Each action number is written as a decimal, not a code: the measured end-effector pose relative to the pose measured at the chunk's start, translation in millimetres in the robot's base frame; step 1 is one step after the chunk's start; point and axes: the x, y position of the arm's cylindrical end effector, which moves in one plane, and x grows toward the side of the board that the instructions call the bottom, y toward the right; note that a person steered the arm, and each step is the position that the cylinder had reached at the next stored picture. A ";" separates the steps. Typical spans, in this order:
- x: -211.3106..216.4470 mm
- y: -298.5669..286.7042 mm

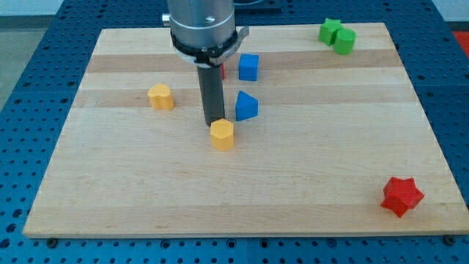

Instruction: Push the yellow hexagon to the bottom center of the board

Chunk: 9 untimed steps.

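The yellow hexagon (222,135) lies near the middle of the wooden board (110,191). My tip (215,122) stands right behind it, at its upper-left edge, touching or almost touching it. The rod rises straight up to the arm's grey body at the view's top. A blue block with a pointed top (246,107) sits just to the right of the rod, above and to the right of the hexagon.
A second yellow block (160,96) lies to the left. A blue cube (249,67) sits near the top centre, with a small red block (223,71) partly hidden behind the rod. Two green blocks (337,35) sit at the top right. A red star (401,196) lies at the bottom right.
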 end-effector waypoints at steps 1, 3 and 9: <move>31.4 -0.2; 80.4 -0.4; 75.6 32.3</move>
